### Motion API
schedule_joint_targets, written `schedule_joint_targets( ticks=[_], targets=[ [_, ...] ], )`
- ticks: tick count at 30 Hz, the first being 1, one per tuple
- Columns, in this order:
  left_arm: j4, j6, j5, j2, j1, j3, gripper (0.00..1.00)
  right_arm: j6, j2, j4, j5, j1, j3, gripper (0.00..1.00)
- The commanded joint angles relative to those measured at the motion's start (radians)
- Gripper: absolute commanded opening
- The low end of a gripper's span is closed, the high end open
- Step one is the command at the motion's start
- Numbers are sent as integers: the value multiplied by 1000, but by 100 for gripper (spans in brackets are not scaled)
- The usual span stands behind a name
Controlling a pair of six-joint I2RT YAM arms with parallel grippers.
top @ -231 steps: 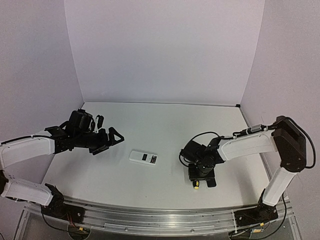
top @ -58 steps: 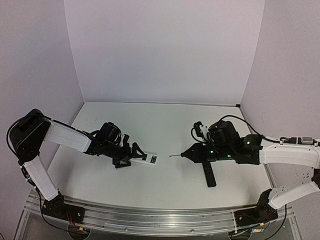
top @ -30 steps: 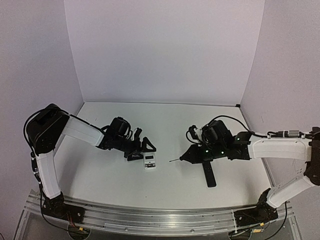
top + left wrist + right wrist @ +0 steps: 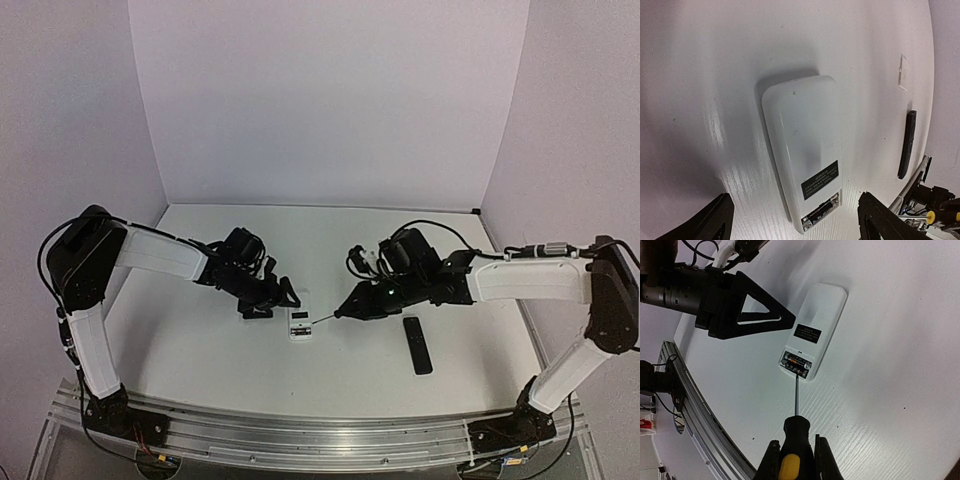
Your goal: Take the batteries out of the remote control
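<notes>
Levering gently matters: right claw pinches yellow-and-black-handled screwdriver, tip at open bay of white rectangular plastic remote. Pry dark cylindrical batteries upward; spread left claw should clamp remote.

The left wrist view's bottom edge cuts off the left gripper; only two dark jaw tips show. The label on the remote control is too small to read. The batteries are too blurred to count. The screwdriver handle and the right gripper run off the right wrist view's bottom edge.
</notes>
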Motion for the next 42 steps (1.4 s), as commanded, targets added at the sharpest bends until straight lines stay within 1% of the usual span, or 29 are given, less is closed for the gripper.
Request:
schedule_joint_targets(
  ticks=[1,10,15,19,23,33,42],
  targets=[
    [-113,40,-90,27,-23,102,81,-31,39,-29,-27,2,85,0],
    [-179,38,-152,107,-46,177,65,-48,96,-124,-11,11,160,0],
    [-221,45,-192,131,-69,203,61,-52,116,-158,-5,14,186,0],
    [-244,48,-198,142,-80,194,58,-51,137,-175,-6,17,208,0],
    [-260,50,-209,147,-86,184,52,-49,146,-184,5,23,223,0],
    [-272,55,-220,158,-100,190,48,-94,168,-187,0,31,239,0],
    [-268,66,-209,158,-103,186,48,-176,176,-192,4,33,243,0]
  ],
)
